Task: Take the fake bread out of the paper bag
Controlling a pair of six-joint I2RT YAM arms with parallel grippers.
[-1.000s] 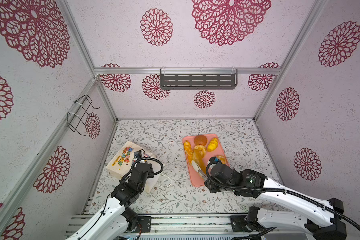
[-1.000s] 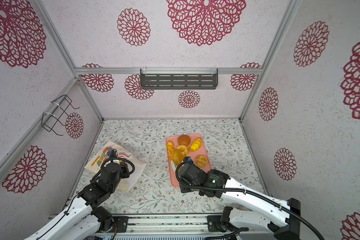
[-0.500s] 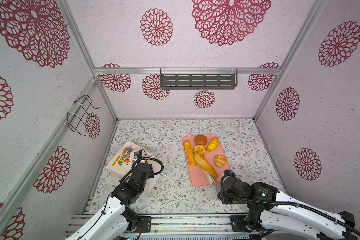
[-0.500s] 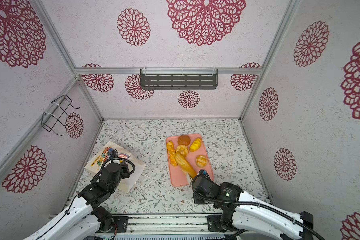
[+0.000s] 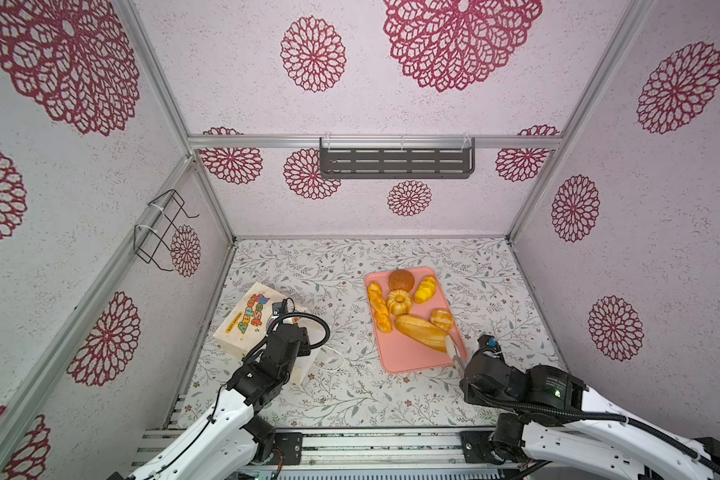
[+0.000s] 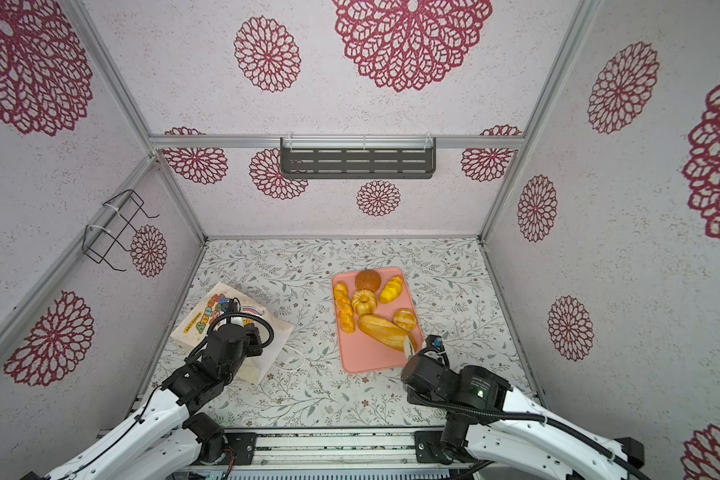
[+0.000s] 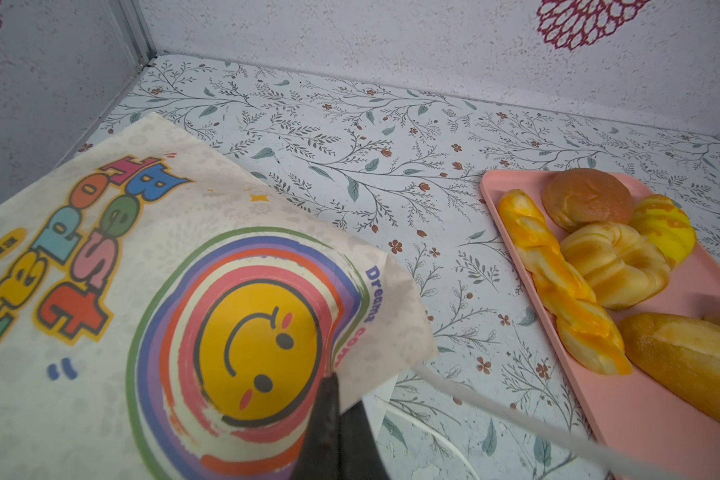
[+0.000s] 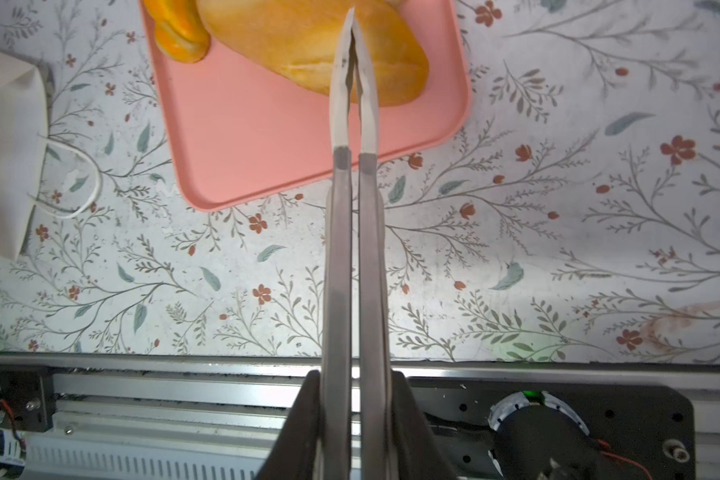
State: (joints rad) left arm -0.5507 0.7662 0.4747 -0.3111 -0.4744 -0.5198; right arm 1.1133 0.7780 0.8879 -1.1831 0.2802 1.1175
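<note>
A flat pink tray [image 5: 408, 353] is lying right of the middle of the tabletop [image 5: 329, 266], its long sides running toward the back wall. The tabletop is showing a pale print of leafy sprigs and small red flowers. A grey slotted shelf [image 5: 396, 163] is hanging on the back wall, and a black wire rack [image 5: 161, 228] is hanging on the left wall. Dark red rosettes [image 5: 313, 54] are dotting the pale walls. A metal rail [image 5: 371, 440] is running along the front edge.

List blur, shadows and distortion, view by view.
Both top views: wide-angle stretch at the edges, even light, faint shadows. Left wrist view: left pincer and white cord handle blurred up close; paper bag print sharp. Right wrist view: right pincer sharp at tips, base soft.
</note>
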